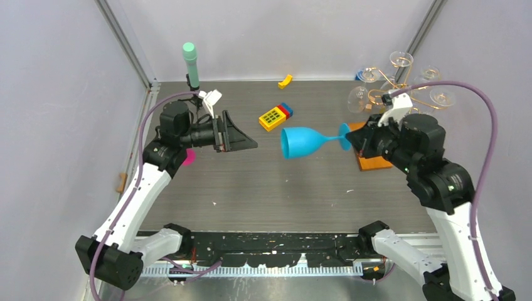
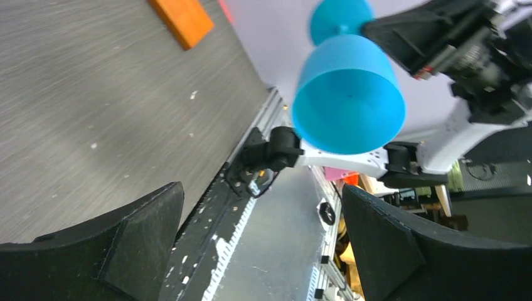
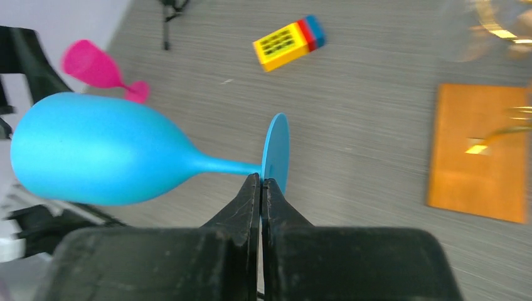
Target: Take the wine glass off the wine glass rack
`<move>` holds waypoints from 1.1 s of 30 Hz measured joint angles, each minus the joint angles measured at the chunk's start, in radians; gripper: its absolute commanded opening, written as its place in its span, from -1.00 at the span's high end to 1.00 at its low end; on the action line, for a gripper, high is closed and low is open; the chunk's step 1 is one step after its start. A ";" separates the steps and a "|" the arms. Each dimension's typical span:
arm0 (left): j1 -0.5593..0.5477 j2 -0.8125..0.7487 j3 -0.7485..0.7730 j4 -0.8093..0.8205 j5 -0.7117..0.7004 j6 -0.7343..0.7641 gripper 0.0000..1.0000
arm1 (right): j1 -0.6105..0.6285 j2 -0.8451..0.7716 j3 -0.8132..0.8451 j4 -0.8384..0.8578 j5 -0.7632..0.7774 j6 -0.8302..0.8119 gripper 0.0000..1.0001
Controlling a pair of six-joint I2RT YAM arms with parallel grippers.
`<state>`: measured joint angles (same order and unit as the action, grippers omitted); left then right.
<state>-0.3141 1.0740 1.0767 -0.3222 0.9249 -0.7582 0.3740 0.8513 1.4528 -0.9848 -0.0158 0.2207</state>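
From above, you have the blue wine glass [image 1: 304,142] lying sideways in the air over the counter [image 1: 251,194], clear of the wine glass rack [image 1: 389,94], which stands at the far right on its orange wooden base [image 1: 376,163] with clear glasses [image 1: 401,59] hanging from the gold wire. Your right tool [image 1: 357,141] grips the blue glass at its foot, and the bowl's mouth faces your left tool [image 1: 241,135], which sits apart from it on the left. A yellow toy block [image 1: 271,117] lies on the counter beyond the glass. In your left wrist view, the left tool [image 2: 263,251] is spread wide, its two black fingers [image 2: 125,244] at the bottom corners, and the open mouth of the wine glass [image 2: 348,94] looks straight back at you, not touching either finger. In your right wrist view, the right tool [image 3: 260,188] is pressed together, pinching the rim of the glass's round foot just by the stem; the wine glass [image 3: 94,150] stretches left, with a pink glass [image 3: 94,66] standing on the counter behind it and the rack's base [image 3: 480,153] at right.
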 measured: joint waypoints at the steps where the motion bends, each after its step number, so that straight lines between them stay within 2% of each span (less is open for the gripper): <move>1: -0.018 -0.007 0.000 0.026 0.003 -0.023 -0.99 | 0.000 0.006 -0.023 0.036 -0.035 0.029 0.99; 7: -0.077 -0.049 0.000 0.162 -0.001 -0.126 -0.97 | 0.002 0.062 -0.114 0.199 -0.181 0.164 0.99; 17: -0.101 -0.058 -0.011 0.331 -0.024 -0.265 -0.33 | 0.012 0.088 -0.163 0.311 -0.248 0.240 0.99; 28: -0.157 -0.027 -0.011 0.356 -0.075 -0.275 -0.24 | 0.075 0.165 -0.166 0.332 -0.222 0.246 0.99; 29: -0.161 -0.023 -0.011 0.356 -0.079 -0.272 -0.16 | 0.086 0.175 -0.166 0.332 -0.214 0.245 0.99; 31: -0.166 -0.013 -0.011 0.352 -0.090 -0.257 0.12 | 0.107 0.192 -0.166 0.332 -0.200 0.243 0.99; 33: -0.170 -0.003 -0.011 0.335 -0.105 -0.235 0.50 | 0.132 0.210 -0.166 0.331 -0.183 0.239 0.99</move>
<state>-0.4839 1.0710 1.0660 0.0132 0.8204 -0.9936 0.5056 1.0615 1.2865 -0.6537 -0.1989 0.4595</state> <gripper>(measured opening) 0.470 0.030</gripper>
